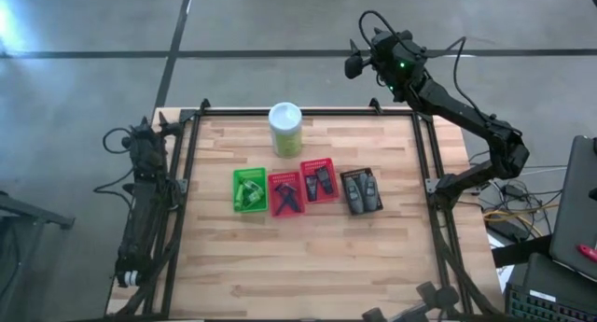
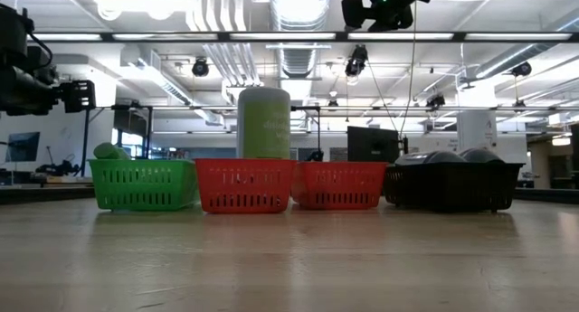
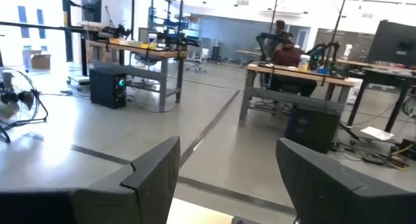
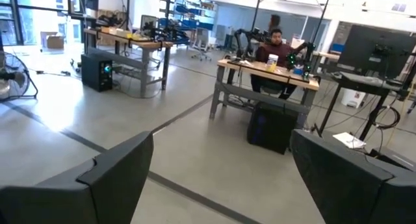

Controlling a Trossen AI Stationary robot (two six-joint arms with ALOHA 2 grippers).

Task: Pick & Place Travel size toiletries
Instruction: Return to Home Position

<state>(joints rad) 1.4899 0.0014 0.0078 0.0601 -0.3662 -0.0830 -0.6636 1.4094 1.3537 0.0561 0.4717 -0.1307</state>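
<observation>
Travel size toiletries (image 1: 319, 181): all lying inside a row of four mesh baskets across the middle of the wooden counter (image 1: 308, 257). Bright green mini tubes (image 1: 248, 191) in the green basket (image 2: 143, 187) at the left arm's end of the row, with one green top peeking over the rim in the low view. Thin dark razors (image 1: 287, 197) crossed in the first red basket (image 2: 244, 187), just beside the green one. Black flat tubes (image 1: 318, 182) side by side in the second red basket (image 2: 339, 187). Dark grey oval bottles (image 1: 362, 193) in the dark basket (image 2: 448, 187) at the right arm's end, their rounded tops showing above its rim. Behind the row, upright: a tall pale-green canister (image 1: 284, 128) with a white lid.

Left end effector (image 3: 227, 146): fingers spread wide apart, floor and a corner of the counter showing between them. Arm folded along the counter's left edge, well apart from the baskets.

Right end effector (image 4: 221, 138): fingers likewise wide apart, clamped on nothing. Arm raised beyond the counter's far right corner, high above the row in the low view.

Farther off in both wrist views: a person (image 4: 273, 45) seated at a desk (image 4: 260, 71).
</observation>
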